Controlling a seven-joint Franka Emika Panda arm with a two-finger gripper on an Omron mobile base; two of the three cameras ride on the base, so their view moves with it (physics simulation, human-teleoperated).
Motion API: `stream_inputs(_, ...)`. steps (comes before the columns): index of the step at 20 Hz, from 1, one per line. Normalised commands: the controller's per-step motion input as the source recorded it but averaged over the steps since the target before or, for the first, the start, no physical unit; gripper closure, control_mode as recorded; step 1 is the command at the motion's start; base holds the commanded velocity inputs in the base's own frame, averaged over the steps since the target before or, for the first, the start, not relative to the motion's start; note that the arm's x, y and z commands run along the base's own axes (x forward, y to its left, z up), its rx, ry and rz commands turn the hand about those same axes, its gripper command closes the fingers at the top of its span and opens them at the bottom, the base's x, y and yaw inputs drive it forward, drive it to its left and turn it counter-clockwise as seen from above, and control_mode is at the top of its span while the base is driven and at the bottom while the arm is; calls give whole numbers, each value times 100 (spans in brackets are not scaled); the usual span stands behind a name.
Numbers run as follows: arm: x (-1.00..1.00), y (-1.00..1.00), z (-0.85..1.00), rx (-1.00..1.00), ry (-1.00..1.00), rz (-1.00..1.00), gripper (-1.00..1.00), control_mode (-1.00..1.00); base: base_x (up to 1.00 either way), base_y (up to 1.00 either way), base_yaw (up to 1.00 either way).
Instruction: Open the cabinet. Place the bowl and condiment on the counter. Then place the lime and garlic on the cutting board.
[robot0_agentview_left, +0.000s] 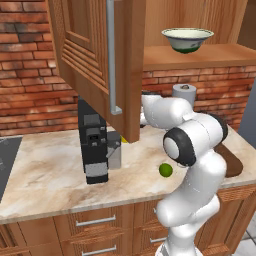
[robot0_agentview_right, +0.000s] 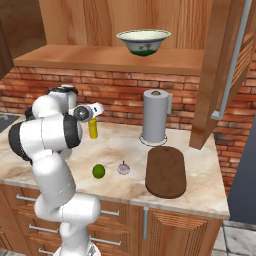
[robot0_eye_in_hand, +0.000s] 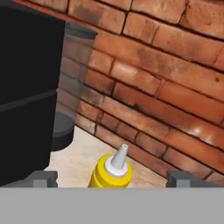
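Fingers (robot0_eye_in_hand: 111, 178) spread wide around the yellow condiment bottle (robot0_eye_in_hand: 111, 173) on the counter (robot0_agentview_right: 125, 145), holding nothing

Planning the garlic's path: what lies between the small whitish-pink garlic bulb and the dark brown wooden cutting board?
Nothing. In the right base view only bare beige marble counter separates the garlic from the cutting board.

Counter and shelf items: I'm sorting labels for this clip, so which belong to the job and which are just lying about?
Job:
cabinet, open
bowl, on its shelf
yellow condiment bottle, on the counter
lime
garlic
cutting board

Lying about:
paper towel roll
black coffee machine
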Motion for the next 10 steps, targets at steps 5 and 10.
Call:
stream_inputs(5,-60,-28,74,-25,0,0,-100,-100,0,0,0)
stream_inputs(10,-61,-44,94,-19,0,0,-100,-100,0,0,0)
